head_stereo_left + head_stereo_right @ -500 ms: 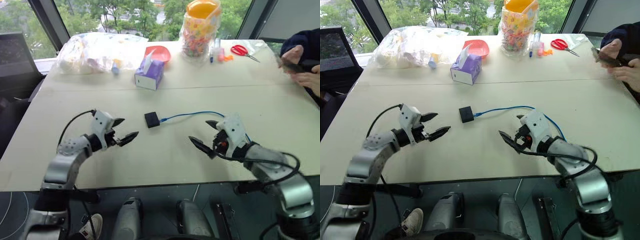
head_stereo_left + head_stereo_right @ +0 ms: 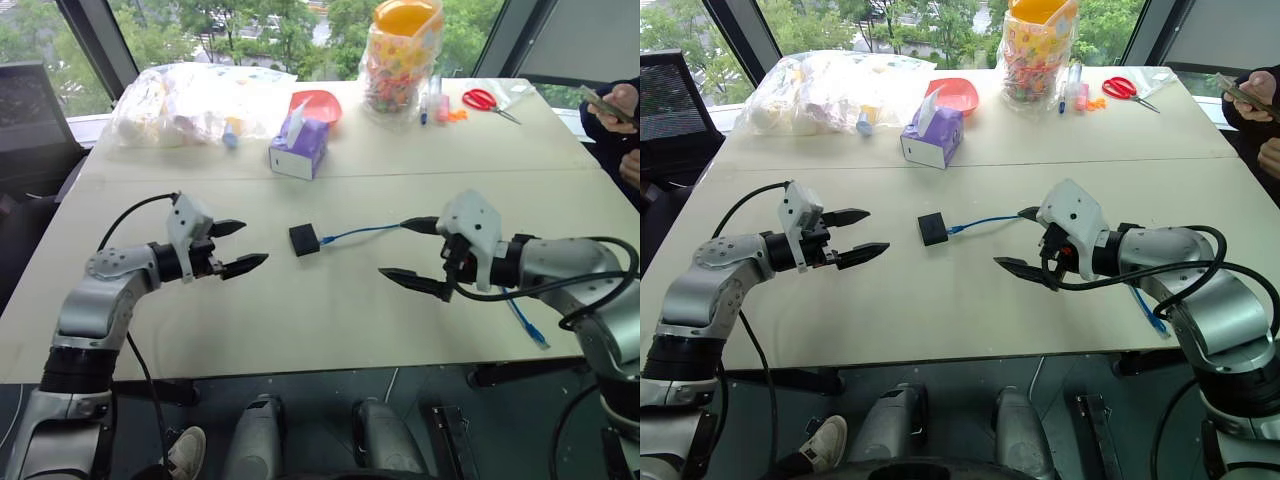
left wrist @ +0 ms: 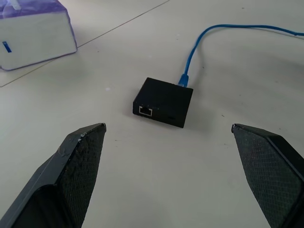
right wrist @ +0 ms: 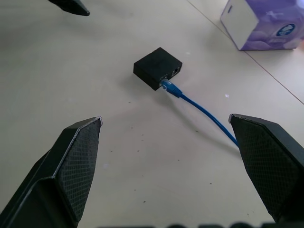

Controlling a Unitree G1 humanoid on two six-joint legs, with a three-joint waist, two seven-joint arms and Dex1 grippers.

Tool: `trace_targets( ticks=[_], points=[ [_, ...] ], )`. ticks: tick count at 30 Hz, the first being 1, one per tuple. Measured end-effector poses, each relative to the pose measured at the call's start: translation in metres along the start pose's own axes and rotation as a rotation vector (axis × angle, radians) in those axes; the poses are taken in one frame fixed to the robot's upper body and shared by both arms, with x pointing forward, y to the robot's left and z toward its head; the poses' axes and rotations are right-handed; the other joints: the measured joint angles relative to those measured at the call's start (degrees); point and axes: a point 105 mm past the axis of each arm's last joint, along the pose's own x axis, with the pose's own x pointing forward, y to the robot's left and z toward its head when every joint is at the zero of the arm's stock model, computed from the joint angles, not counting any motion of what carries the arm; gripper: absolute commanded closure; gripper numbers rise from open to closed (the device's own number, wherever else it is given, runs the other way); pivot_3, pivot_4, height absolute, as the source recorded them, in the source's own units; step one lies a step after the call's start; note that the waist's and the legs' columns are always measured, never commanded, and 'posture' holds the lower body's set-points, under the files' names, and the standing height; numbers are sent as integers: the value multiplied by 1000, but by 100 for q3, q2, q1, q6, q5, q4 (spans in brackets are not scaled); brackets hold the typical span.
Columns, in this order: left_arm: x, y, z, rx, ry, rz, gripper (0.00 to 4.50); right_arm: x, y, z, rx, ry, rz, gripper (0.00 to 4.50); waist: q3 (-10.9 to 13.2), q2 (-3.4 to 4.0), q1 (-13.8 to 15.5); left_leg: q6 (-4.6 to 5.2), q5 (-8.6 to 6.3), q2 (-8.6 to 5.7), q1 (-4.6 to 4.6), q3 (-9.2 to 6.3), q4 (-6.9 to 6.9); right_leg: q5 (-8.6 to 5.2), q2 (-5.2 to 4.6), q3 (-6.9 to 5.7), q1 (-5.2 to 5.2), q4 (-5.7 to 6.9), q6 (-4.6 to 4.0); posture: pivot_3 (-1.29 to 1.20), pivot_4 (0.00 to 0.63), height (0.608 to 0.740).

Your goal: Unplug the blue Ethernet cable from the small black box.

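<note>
While both hands hover above the table, left hand spread wide, holding nothing | right hand spread wide, holding nothing | small black box mid-table between them, blue Ethernet cable plugged in, trailing right | since earlier: both hands raised, right hand turned slightly.
</note>
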Motion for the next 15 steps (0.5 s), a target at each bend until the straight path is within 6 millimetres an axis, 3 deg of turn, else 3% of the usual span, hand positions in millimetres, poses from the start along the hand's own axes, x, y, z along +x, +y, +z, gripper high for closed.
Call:
trace_targets(
  ticks=[7,15],
  points=[
    [0,1,4,7,-6,1,30,2,-13,-1,-48,37,38,0,1,-1,-4,0,0,0,0,0,-1,0,2,0,-3,5,2,0,150,735],
    [0,-6,5,7,0,-25,30,24,-30,11,-135,91,169,0,5,-3,-21,0,1,1,1,5,11,0,2,5,-21,44,3,0,150,735]
  ],
)
